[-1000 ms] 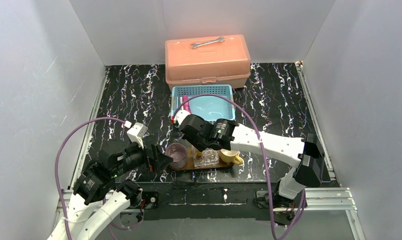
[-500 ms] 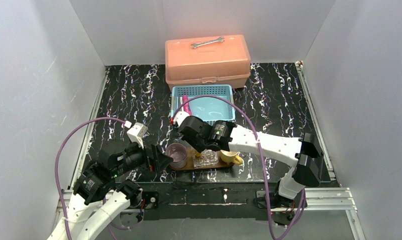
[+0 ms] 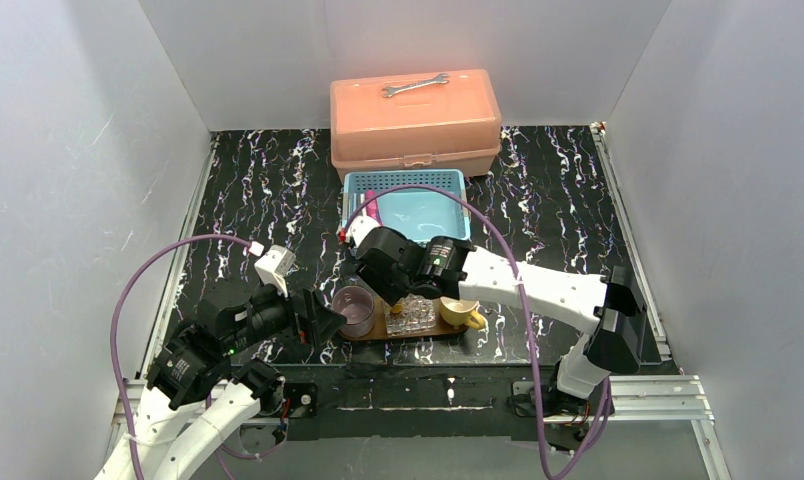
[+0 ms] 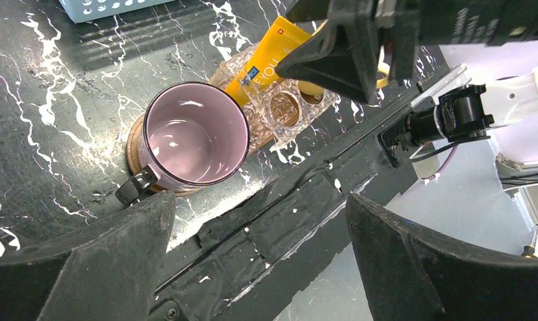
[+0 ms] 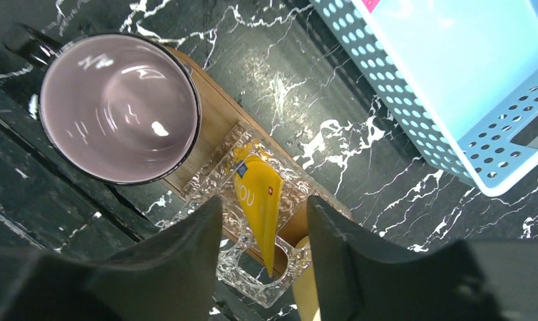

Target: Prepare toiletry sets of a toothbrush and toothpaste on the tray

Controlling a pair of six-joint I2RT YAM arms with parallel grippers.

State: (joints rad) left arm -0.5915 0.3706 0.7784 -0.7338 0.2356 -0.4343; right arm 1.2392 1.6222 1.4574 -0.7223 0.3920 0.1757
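right wrist view: the yellow toothpaste tube (image 5: 259, 224) is standing in a clear holder (image 5: 294, 190) on the tray (image 5: 216, 134), the right gripper (image 5: 264, 204) hovering parted around it. the left gripper (image 4: 258, 204) is gaping wide, empty.

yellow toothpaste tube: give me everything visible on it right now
The yellow toothpaste tube is flat and tapering, glossy, with a blue patch, a red-and-white badge and "YOU" lettering. It stands tilted in a slot of the clear holder on the tray, beside the pink mug. The right gripper straddles it, fingers apparently not touching.
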